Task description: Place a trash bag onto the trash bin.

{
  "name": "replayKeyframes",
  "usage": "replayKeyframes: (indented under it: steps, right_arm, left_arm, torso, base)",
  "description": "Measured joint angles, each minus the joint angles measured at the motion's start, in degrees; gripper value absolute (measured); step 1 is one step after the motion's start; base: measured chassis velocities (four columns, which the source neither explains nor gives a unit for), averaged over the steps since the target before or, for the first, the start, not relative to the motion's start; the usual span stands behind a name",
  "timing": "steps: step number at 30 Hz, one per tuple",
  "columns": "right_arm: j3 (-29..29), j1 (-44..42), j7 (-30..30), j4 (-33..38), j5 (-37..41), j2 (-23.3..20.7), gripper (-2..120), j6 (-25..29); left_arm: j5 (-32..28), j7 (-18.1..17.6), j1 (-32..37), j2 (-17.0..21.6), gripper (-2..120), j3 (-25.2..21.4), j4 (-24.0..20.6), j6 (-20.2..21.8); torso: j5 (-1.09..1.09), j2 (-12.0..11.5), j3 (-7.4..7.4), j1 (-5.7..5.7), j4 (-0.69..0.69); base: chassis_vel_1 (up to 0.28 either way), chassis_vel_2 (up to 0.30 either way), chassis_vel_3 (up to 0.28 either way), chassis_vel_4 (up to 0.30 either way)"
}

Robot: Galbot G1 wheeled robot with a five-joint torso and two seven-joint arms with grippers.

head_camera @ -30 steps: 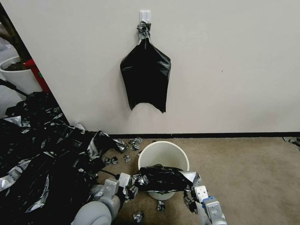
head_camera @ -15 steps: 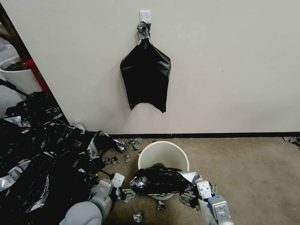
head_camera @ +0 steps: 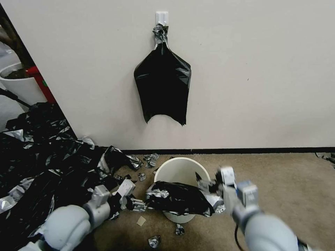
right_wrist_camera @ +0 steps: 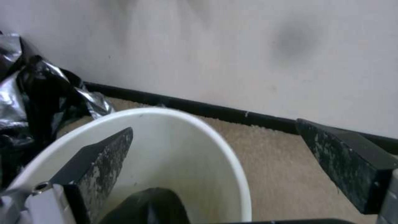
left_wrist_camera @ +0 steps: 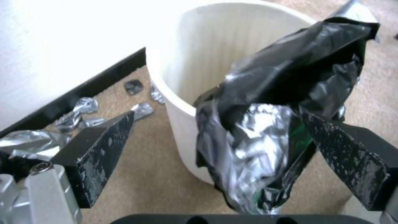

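Observation:
The cream trash bin stands on the carpet near the wall. A crumpled black trash bag lies draped over its near rim and hangs down the outside. My left gripper is low at the bin's left, open, with the hanging bag in the wide gap between its fingers and not pinched. My right gripper hovers over the bin's right rim, open, holding nothing. From the right wrist, the bin lies below the spread fingers, with a bit of the bag at the near edge.
A second black bag hangs from a wall hook. A broad heap of black-and-silver sheets covers the floor on the left. Small foil wads lie around the bin. A white plant pot stands far left. Bare carpet lies to the right.
My right gripper rose from below the bin's near side to over its right rim. The left arm rose as well. The bag stays draped on the near rim.

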Motion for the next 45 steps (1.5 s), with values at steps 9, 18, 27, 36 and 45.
replayKeyframes:
  steps: [9, 18, 27, 36, 45]
  right_arm:
    - [-3.58, 12.97, -21.52, -21.33, -9.34, 6.94, 100, -7.81]
    - [-3.53, 17.78, -35.62, -28.22, -18.26, 9.38, 84, -7.82]
    - [-5.07, 19.38, -37.30, -30.25, -21.90, 10.76, 50, -7.82]
    - [-7.14, 14.31, -18.27, -25.09, -9.56, 10.78, 14, -7.34]
    - [-8.10, 5.30, 15.83, -15.97, 8.85, 11.44, 7, 6.01]
  left_arm:
    - [-4.22, 2.14, -1.95, -6.50, 100, -2.24, 7.65, -10.16]
    - [-17.38, -3.02, -3.69, -12.62, 100, -6.49, 6.94, -17.29]
    - [-21.90, -14.79, -3.93, -14.01, 100, -7.30, 4.17, -17.83]
    - [-21.66, -19.93, -3.61, -16.00, 100, -6.74, 2.05, -17.87]
    - [-21.34, -21.24, -3.14, -16.47, 100, -6.82, 1.21, -17.89]
  torso:
    - [0.00, 0.00, 0.01, 0.00, -0.01]
    - [0.00, 0.00, 0.00, 0.00, -0.01]
    - [0.00, 0.00, 0.00, 0.00, -0.01]
    - [0.00, 0.00, 0.00, 0.00, 0.00]
    - [-0.01, 0.00, -0.01, 0.00, -0.01]
  base:
    - [0.000, 0.000, 0.000, 0.000]
    - [0.000, 0.000, 0.000, 0.000]
    - [0.000, 0.000, 0.000, 0.000]
    - [0.000, 0.000, 0.000, 0.000]
    - [0.000, 0.000, 0.000, 0.000]
